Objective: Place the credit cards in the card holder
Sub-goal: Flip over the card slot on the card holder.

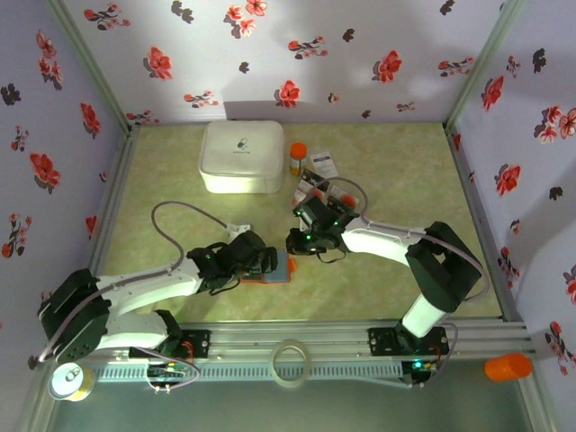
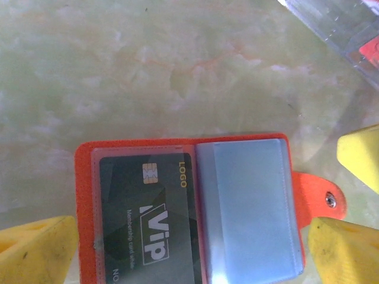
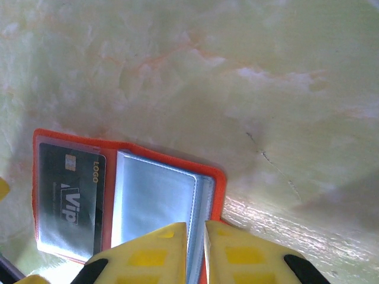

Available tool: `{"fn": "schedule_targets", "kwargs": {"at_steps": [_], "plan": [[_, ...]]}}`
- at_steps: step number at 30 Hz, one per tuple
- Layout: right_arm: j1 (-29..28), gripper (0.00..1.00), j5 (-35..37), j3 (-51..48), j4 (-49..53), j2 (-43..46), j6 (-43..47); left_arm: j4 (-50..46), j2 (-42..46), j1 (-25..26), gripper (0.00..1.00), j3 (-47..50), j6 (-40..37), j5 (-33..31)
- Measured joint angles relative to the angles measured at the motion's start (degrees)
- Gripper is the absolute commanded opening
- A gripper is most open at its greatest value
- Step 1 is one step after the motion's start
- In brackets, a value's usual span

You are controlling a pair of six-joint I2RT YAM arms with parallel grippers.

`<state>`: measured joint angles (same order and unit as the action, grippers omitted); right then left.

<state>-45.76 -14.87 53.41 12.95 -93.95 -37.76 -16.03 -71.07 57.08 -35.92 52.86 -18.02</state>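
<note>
The orange-red card holder [image 1: 274,269] lies open on the green table in front of the arms, light blue sleeves up. A dark VIP credit card [image 2: 148,225] sits in its left clear pocket [image 3: 68,195]. My left gripper [image 1: 263,261] is open, its yellow fingers spread wide on either side of the holder [image 2: 148,144] in the left wrist view [image 2: 189,254]. My right gripper [image 1: 295,243] stands at the holder's right edge [image 3: 217,188], its jaws nearly together [image 3: 196,248] in the air. More credit cards [image 1: 315,187] lie loose behind it.
A big white rounded box [image 1: 241,156] stands at the back, an orange-capped bottle [image 1: 297,159] beside it. A tape ring [image 1: 291,362] rests on the front rail. Flowered walls close in the left, right and far sides. A clear plastic piece [image 2: 343,29] lies near the holder.
</note>
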Motion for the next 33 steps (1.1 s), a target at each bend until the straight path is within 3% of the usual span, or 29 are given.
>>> {"fn": "schedule_targets", "kwargs": {"at_steps": [33], "plan": [[-2.75,0.13,-0.81,5.2,0.42,-8.79,0.15,4.94,-6.08,0.2,1.0,2.82,-0.09,-0.55]]}}
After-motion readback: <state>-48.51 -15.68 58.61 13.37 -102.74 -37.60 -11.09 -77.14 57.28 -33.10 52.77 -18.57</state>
